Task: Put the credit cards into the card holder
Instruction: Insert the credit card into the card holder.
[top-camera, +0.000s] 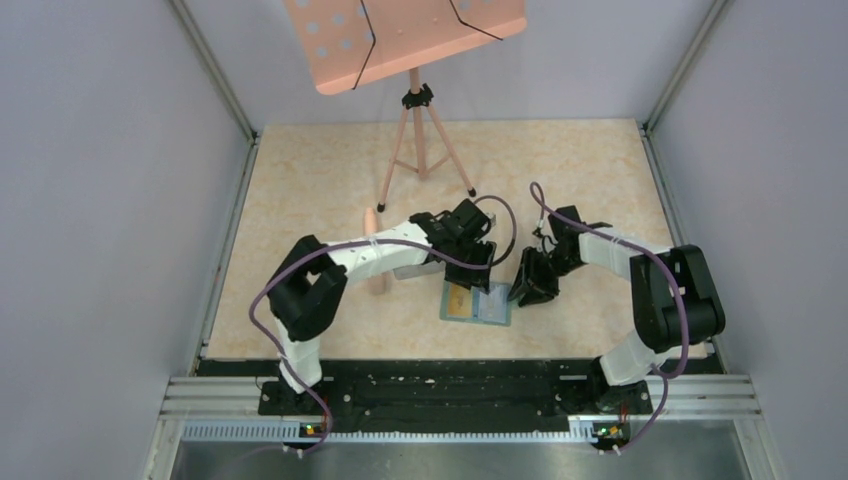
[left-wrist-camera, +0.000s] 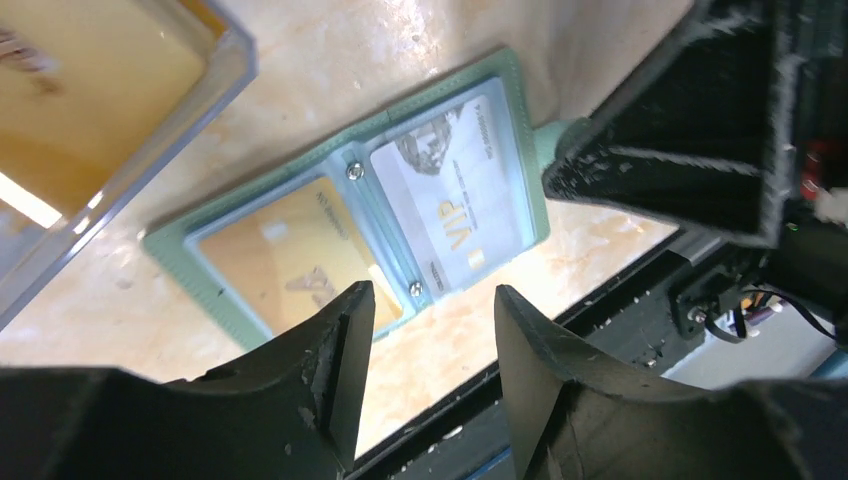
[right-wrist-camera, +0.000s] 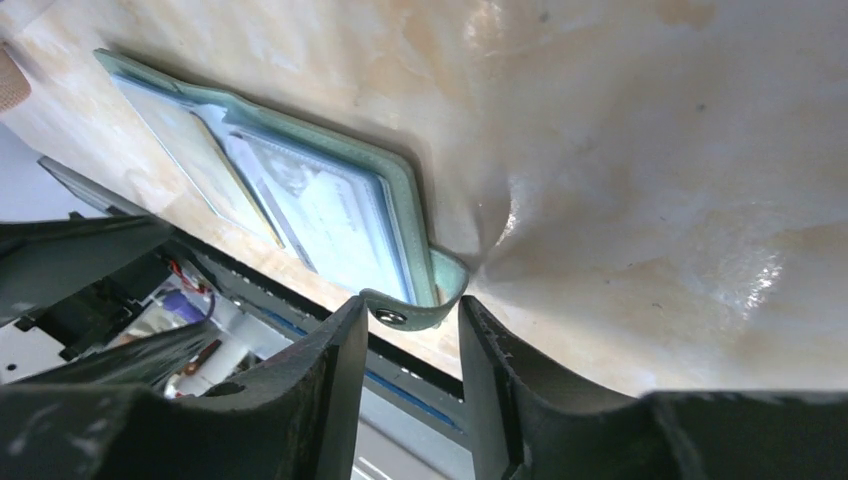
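Sage-green and spread open, the card holder (left-wrist-camera: 383, 228) lies on the marbled beige surface (right-wrist-camera: 650, 200) close to its near edge, between the two arms. Its clear sleeves face up: an orange-yellow card (left-wrist-camera: 290, 265) fills one, and a white-grey card (left-wrist-camera: 450, 195) printed "VIP" fills the other. A clear plastic box (left-wrist-camera: 150, 120) with more orange inside stands just beside the holder on the left arm's side. The left gripper (left-wrist-camera: 432, 295) hovers above the holder's far edge with its fingers well apart and nothing between them. The right gripper (right-wrist-camera: 412, 305) is down at the holder's outer edge, where the small snap tab (right-wrist-camera: 445, 285) with its stud (right-wrist-camera: 390, 317) curls up off the surface. The tab sits between the fingers, which are partly open and still opening.
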